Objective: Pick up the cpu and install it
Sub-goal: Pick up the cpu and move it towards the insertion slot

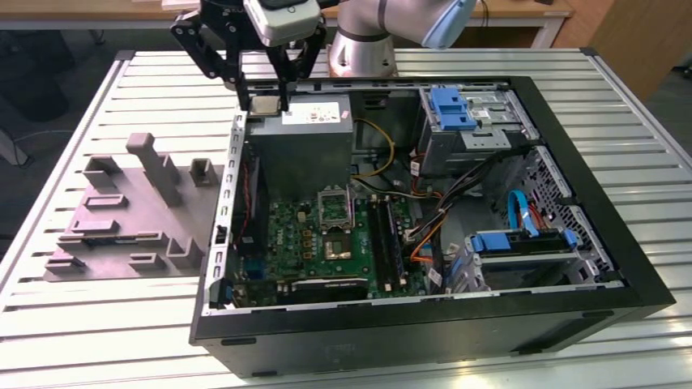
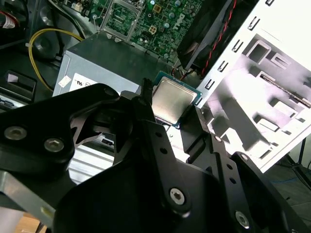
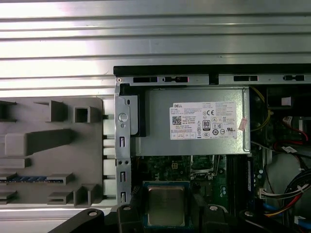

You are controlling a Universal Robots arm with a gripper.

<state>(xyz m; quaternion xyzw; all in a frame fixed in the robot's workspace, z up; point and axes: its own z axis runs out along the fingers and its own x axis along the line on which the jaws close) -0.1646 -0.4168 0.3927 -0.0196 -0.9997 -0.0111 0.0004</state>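
The cpu (image 1: pixel 262 104) is a small square chip with a pale metal top, held in the air at the far left corner of the open computer case, above the grey power supply (image 1: pixel 303 138). My gripper (image 1: pixel 262 99) is shut on it, one black finger on each side. In both wrist views the cpu (image 2: pixel 172 99) (image 3: pixel 166 205) sits flat between the fingers (image 2: pixel 146 92). The green motherboard (image 1: pixel 324 243) lies lower in the case, nearer the exterior camera. Its socket (image 1: pixel 337 247) lies uncovered, with the silver frame (image 1: pixel 335 207) raised just behind it.
A grey moulded tray (image 1: pixel 119 211) with upright posts lies on the slatted table at the exterior view's left. The black case wall (image 1: pixel 433 324) rings the board. Drive cages with blue clips (image 1: pixel 454 109) and loose cables (image 1: pixel 465 194) crowd the exterior view's right half.
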